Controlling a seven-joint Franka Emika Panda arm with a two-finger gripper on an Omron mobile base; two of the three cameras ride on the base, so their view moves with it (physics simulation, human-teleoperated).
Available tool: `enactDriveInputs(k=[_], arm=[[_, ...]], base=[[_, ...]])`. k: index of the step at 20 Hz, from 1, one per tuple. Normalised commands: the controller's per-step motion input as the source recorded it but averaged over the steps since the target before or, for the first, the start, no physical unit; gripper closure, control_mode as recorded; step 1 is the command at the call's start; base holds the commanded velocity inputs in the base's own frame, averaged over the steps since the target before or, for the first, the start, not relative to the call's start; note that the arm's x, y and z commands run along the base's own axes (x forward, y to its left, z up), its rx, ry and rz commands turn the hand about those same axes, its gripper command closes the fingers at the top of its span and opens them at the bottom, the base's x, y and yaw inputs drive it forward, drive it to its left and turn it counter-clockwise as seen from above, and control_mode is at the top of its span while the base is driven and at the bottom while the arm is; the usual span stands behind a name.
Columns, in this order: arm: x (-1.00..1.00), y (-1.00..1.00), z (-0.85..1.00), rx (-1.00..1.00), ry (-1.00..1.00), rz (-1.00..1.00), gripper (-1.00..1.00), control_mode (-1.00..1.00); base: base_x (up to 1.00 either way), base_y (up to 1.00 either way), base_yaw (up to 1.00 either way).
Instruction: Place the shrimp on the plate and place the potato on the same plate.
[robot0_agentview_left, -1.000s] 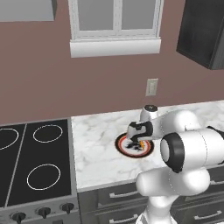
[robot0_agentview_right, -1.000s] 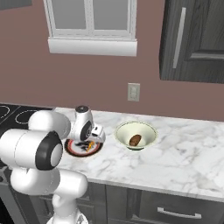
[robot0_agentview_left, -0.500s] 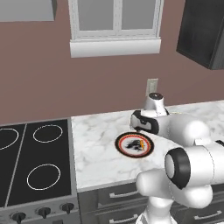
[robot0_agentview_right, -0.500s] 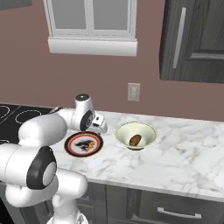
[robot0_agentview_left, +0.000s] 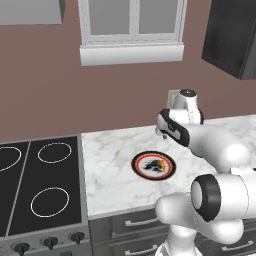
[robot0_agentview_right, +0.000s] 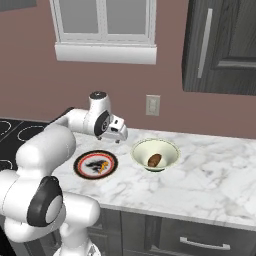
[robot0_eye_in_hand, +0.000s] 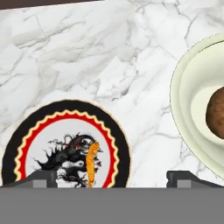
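Note:
The plate (robot0_eye_in_hand: 111, 127) with its dark rim and red ring lies on the marble counter, and the thin orange shrimp (robot0_eye_in_hand: 91, 162) rests on its white centre. The brown potato (robot0_eye_in_hand: 216, 114) sits in a pale green bowl (robot0_eye_in_hand: 183, 100) just right of the plate. My gripper (robot0_eye_in_hand: 113, 177) hovers above the counter between plate and bowl, open, with nothing between its fingers. From the right base view the gripper (robot0_agentview_right: 120, 135) hangs above the gap between the plate (robot0_agentview_right: 76, 164) and the bowl (robot0_agentview_right: 142, 150) holding the potato (robot0_agentview_right: 154, 160). In the left base view the hand (robot0_agentview_left: 162, 132) is behind the plate (robot0_agentview_left: 135, 165).
A black stove top (robot0_agentview_left: 40, 190) adjoins the counter on the left. The back wall carries an outlet (robot0_agentview_right: 153, 105), under a window sill. A dark cabinet (robot0_agentview_right: 220, 45) hangs at the upper right. Marble counter (robot0_agentview_right: 215, 175) stretches right of the bowl.
My hand has lifted off the plate and swung back and right towards the bowl, staying open. The shrimp stays lying on the plate.

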Motion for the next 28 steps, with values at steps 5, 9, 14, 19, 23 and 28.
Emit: enactDriveInputs(k=[5,9,14,19,23,28], arm=[[0.0,-0.37,0.35,0.0,0.0,0.0,-1.0,-1.0],[0.0,-0.49,0.27,0.0,0.0,0.0,-1.0,-1.0],[0.0,-0.47,0.21,0.01,0.0,0.0,-1.0,-1.0],[0.0,-0.37,0.08,0.01,0.0,0.0,-1.0,-1.0],[0.0,-0.27,0.01,0.01,0.0,0.0,-1.0,-1.0],[0.0,-0.17,0.0,0.01,0.0,0.0,-1.0,-1.0]], base=[[0.0,0.0,0.0],[0.0,0.0,0.0],[0.0,0.0,0.0],[0.0,0.0,0.0],[0.0,0.0,0.0],[0.0,0.0,0.0]])
